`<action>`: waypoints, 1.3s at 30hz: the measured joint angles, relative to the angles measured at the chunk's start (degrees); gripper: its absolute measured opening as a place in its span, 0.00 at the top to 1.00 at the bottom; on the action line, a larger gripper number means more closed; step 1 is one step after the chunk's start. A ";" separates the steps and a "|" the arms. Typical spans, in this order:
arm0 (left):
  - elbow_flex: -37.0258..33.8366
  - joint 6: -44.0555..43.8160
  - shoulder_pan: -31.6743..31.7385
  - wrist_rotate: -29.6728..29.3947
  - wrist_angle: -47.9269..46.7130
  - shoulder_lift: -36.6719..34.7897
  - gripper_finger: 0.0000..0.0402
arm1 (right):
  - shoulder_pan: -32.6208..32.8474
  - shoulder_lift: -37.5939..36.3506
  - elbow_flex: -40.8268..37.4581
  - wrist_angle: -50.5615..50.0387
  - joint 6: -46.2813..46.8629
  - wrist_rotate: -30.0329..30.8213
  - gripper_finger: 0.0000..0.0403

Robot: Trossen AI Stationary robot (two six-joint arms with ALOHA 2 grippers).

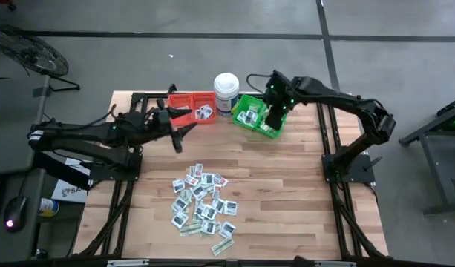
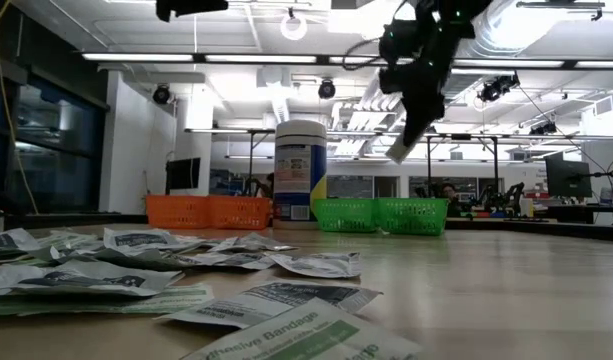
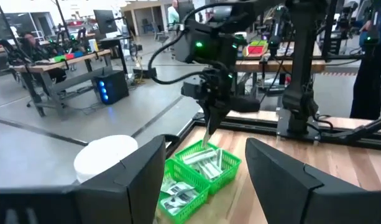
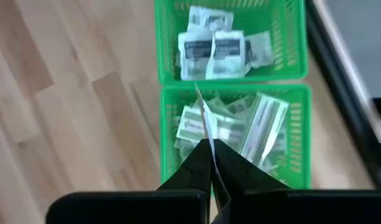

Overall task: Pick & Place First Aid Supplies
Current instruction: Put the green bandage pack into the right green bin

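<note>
Packets are the business here, read across the high view from left to right. At centre left, the left pincer (image 1: 184, 127) hovers beside the red bin (image 1: 192, 108) with its fingers apart and nothing between them. Below centre, the loose pile of first aid supplies (image 1: 203, 205) lies spread on the wooden tabletop (image 1: 286, 193). Just right of the red bin stands the white tub (image 1: 226, 92), and right of that the green bin (image 1: 257, 116), which has two compartments, one with square white packets and one with longer green-and-white strips. Above it hangs the right pincer (image 4: 210, 152), fingers together and clamped on a thin packet (image 4: 204, 118) held edge-on over the strip compartment.

The step in hand looks like dropping this packet. To do it well, I would keep the pincer centred over the strip compartment, clear of the divider, lower it close to the contents, and only then part the fingers, since such a light packet could flutter off course.
</note>
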 joint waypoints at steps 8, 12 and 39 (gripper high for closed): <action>0.00 -0.58 0.00 -0.03 -2.30 -0.31 0.46 | -11.17 4.89 0.00 -6.39 -1.86 -14.17 1.00; -0.02 -0.60 0.00 -0.18 -2.60 -0.16 0.46 | -12.09 8.32 0.00 -5.73 -3.95 -14.80 1.00; -0.04 -4.73 0.00 -1.49 -5.20 -0.18 0.46 | -11.02 15.96 -0.02 -0.14 -3.34 -13.79 0.76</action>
